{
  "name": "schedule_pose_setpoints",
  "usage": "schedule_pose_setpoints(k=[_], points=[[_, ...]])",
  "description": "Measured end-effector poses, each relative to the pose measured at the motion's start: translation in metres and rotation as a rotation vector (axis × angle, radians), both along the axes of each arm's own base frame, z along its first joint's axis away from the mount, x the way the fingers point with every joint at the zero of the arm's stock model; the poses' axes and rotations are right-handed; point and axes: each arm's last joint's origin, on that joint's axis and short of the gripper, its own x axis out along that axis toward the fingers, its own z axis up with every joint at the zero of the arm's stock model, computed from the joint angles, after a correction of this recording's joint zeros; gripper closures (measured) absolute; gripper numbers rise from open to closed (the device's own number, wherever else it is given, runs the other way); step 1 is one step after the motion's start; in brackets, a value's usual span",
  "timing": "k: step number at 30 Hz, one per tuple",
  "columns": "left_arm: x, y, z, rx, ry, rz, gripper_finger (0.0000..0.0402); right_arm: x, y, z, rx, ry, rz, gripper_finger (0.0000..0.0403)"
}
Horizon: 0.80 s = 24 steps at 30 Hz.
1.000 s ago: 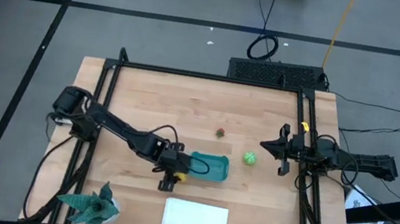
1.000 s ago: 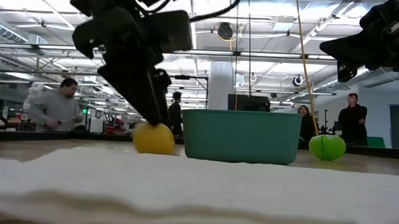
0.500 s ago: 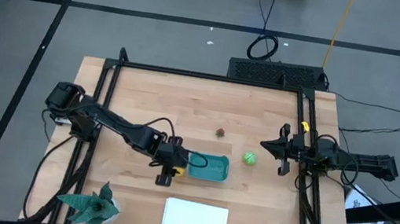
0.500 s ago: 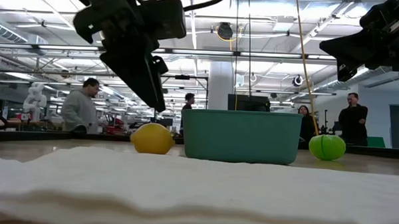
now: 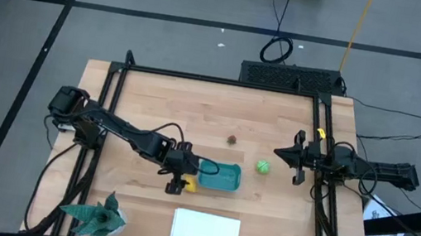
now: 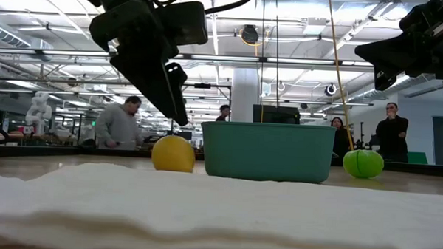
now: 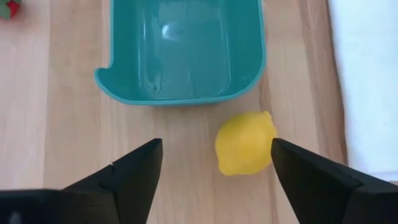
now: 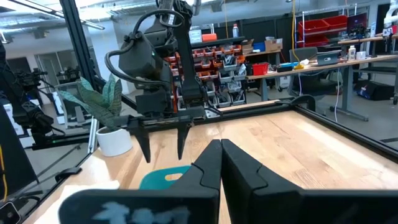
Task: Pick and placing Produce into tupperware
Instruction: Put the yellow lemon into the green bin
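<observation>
The yellow lemon piece (image 7: pixel 244 143) lies on the table just off the left end of the teal tub (image 7: pixel 186 50), also seen in the high view as lemon (image 5: pixel 189 185) and tub (image 5: pixel 219 175). My left gripper (image 7: pixel 214 162) is open and hovers above the lemon without touching it; in the low view its fingers (image 6: pixel 167 93) end just above the lemon (image 6: pixel 172 153). The green round piece (image 5: pixel 262 167) and the brownish-red piece (image 5: pixel 231 140) rest on the wood. My right gripper (image 8: pixel 221 162) is shut and waits at the table's right edge (image 5: pixel 296 158).
A flat white sheet (image 5: pixel 206 230) lies near the near edge, and a green potted plant (image 5: pixel 95 218) stands at the near left corner. The black frame rails (image 5: pixel 224 82) run along the far and side edges. People stand in the room beyond the table.
My left gripper has risen from the lemon, where its fingertips were down a second ago, and moved slightly toward the table's left and far side. The lemon stays on the table beside the tub.
</observation>
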Motion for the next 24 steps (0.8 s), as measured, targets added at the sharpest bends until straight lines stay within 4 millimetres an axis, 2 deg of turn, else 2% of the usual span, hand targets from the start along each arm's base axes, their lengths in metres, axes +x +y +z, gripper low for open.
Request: schedule_pose_setpoints(k=[8,24], points=[[-0.0012,-0.0024,-0.0004,-0.047,0.018,-0.015,0.0074,0.0,0.0,0.0,0.0,0.0,0.0,0.0403],[-0.0011,-0.0024,-0.0003,-0.046,0.017,-0.017,0.0073,0.0,0.0,0.0,0.0,0.0,0.0,0.0403]])
